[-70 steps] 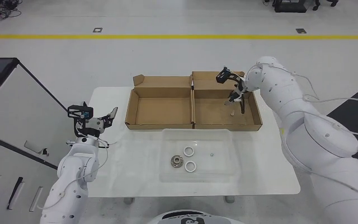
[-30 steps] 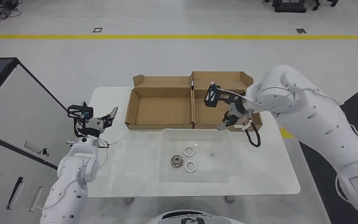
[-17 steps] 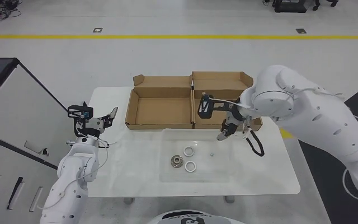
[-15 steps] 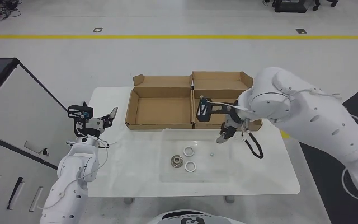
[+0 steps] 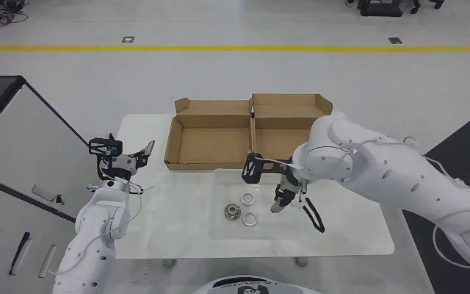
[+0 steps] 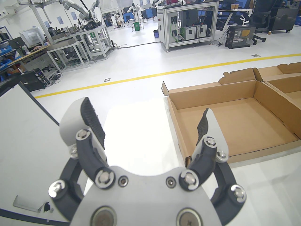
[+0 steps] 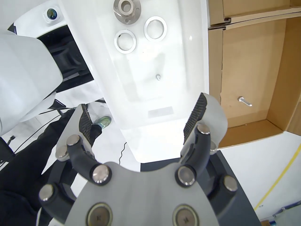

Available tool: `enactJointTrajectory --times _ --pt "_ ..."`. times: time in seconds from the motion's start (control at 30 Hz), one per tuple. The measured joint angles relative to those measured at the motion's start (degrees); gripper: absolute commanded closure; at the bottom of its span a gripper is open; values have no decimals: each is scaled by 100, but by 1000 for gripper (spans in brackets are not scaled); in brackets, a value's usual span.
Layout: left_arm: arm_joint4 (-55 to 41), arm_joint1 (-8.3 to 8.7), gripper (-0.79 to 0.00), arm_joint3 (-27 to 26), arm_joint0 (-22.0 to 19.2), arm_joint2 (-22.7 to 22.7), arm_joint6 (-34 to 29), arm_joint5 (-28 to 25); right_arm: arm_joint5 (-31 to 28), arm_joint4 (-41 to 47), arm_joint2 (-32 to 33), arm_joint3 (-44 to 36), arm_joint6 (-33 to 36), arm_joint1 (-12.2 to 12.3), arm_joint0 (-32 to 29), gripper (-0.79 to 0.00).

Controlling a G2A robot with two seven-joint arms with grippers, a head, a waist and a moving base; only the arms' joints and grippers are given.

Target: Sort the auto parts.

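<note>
The right gripper point(image 7: 143, 104) is released: its two ribbed fingers stand wide apart with nothing between them. In the top view it hangs over the translucent tray point(image 5: 220, 229), on the tray's right half, just beside the two rings. The small nut point(image 7: 158, 77) lies on the tray floor close ahead of the fingertips, apart from the other parts. Beyond it lie the far ring point(image 7: 145, 28) and the near ring point(image 7: 115, 41), side by side but not touching. The flange point(image 7: 127, 7), a round metal disc with a raised hub and bolt holes, rests just beside both rings towards the tray's left half. The tray stands on the white table point(image 5: 161, 220), directly in front of two open cardboard boxes set edge to edge. The right box point(image 7: 249, 59) holds one bolt point(image 7: 244, 101), lying flat on the box floor near the wall that faces the tray. The left box point(image 6: 235, 123) shows a bare floor. The left gripper point(image 6: 147, 109) is likewise released, its fingers spread and holding nothing. It is held at the table's left edge, pointed nearly level past the left side of the left box and well apart from the tray and the parts in it.
</note>
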Motion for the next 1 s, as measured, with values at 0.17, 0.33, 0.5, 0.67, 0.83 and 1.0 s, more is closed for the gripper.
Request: enactJointTrajectory --times 0.17,0.33,0.5,0.67,0.83,1.0 --pt "0 0 -785 0 0 0 0 0 202 -141 -44 -43 -63 1 -202 -785" --pt "0 0 -785 0 0 0 0 0 369 -209 -3 -123 -76 24 -361 -683" --pt "0 0 -785 0 0 0 0 0 449 -284 61 -143 -36 54 -476 -489" --pt "0 0 -785 0 0 0 0 0 511 -360 128 -119 23 78 -571 -486" --pt "0 0 -785 0 0 0 0 0 461 -519 100 13 99 82 -684 -425" --pt "0 0 -785 0 0 0 0 0 364 -657 47 219 87 51 -769 -388"
